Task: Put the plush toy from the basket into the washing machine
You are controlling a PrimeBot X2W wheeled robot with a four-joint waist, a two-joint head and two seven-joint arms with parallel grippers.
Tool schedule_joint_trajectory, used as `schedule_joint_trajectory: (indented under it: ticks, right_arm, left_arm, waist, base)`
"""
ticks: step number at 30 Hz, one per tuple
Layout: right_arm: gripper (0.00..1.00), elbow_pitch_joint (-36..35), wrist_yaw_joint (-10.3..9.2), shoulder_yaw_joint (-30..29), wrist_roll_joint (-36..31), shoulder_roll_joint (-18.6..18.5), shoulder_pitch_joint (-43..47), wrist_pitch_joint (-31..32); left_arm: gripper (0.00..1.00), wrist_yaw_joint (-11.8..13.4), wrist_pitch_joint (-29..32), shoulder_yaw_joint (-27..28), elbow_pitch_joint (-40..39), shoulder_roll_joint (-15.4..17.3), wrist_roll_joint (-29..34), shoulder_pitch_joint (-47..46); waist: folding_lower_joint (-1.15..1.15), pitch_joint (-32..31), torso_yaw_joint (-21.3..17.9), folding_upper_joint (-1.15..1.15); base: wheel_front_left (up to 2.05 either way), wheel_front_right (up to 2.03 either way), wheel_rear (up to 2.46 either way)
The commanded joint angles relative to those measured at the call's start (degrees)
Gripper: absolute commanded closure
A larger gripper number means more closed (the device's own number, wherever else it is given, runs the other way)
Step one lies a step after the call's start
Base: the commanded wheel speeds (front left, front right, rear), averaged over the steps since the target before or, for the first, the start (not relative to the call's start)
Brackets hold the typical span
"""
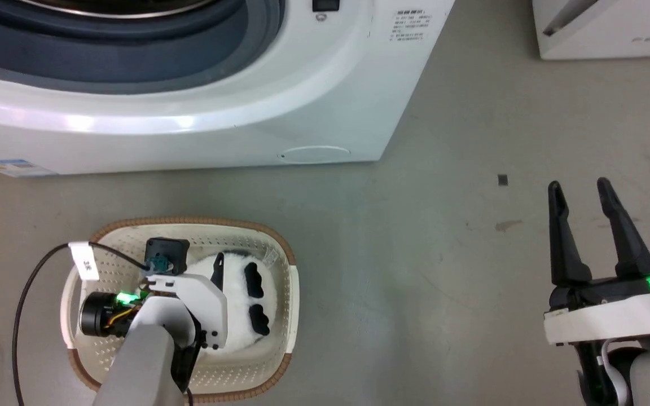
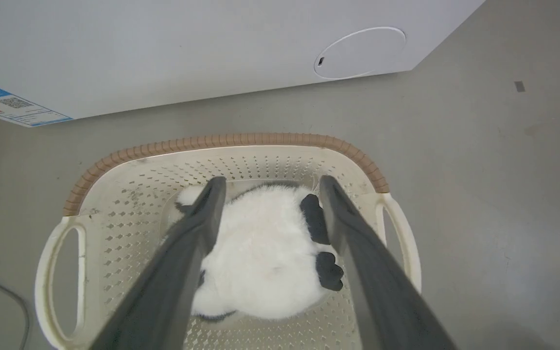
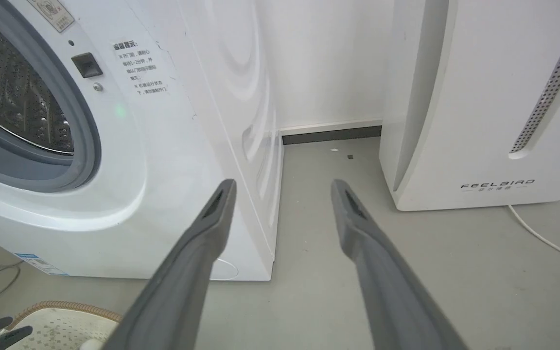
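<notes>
Our left gripper (image 2: 271, 181) is above the basket (image 2: 221, 141), fingers spread wide, plush toy (image 2: 260, 253) below them, not squeezed as far as we see. The washing machine (image 2: 163, 43) is ahead of its tips. Our right gripper (image 1: 579, 184): fingers parted, holding nothing.

grey floor (image 1: 443, 270): basket (image 1: 288, 316), washing machine (image 1: 189, 129), white appliance (image 1: 601, 34) standing on it
</notes>
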Motion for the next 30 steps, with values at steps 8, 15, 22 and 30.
schedule_joint_trajectory:
  ticks: [8,15,22,30]
  right_arm:
    - [0.00,-2.3,0.02,-0.7,1.9,0.0,-2.5,-1.5]
    - [0.00,-3.3,0.02,-0.6,2.9,0.0,-3.7,-2.3]
    - [0.00,-4.3,0.02,-0.7,4.2,0.0,-4.8,-3.0]
    - [0.00,-5.4,0.03,-1.0,5.5,0.0,-6.1,-4.0]
  left_arm:
    - [0.00,-0.8,2.0,-1.5,6.0,1.3,-1.1,-6.0]
    - [0.00,-1.6,4.4,-3.3,10.1,2.0,-1.3,-9.2]
    - [0.00,-2.2,5.8,-4.3,13.6,2.7,-2.0,-11.8]
    - [0.00,-2.8,6.3,-5.4,18.3,2.5,-3.5,-15.7]
  waist:
    - [-0.01,6.7,-0.7,0.00]
    - [-0.01,10.5,-0.6,0.00]
    - [-0.01,13.9,-0.9,0.00]
    - [-0.01,18.3,-0.8,0.00]
  base:
    - [0.00,0.00,0.00]
    - [0.00,0.00,0.00]
    - [0.00,0.00,0.00]
    - [0.00,0.00,0.00]
